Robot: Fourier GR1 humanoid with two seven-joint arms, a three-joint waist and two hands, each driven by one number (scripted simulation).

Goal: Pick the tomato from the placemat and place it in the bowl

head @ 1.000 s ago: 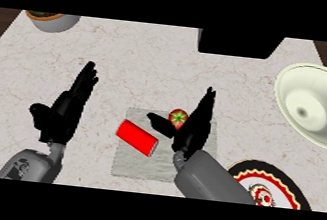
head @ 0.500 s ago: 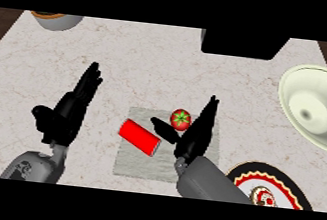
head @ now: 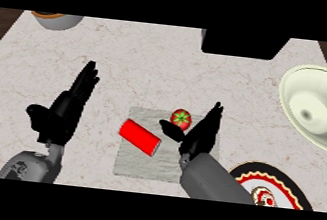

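Red tomato (head: 181,118) w/ green star top sits just right of middle of grey placemat (head: 142,162), near its top edge. Right hand (head: 196,135) is just beside it, fingers (head: 212,115) straight & open, thumb reaching under tomato's left side; not curled round it. Red can (head: 140,136) lies tilted on placemat's left half, apart from tomato. Left hand (head: 60,112) rests open left of placemat, fingers up. Cream bowl (head: 319,111) at table's (head: 149,65) right edge, well apart from tomato; bare marble between them. Black box (head: 244,44) at far edge, grey pot (head: 56,19) far left corner, patterned plate (head: 280,190) near lower right edge.
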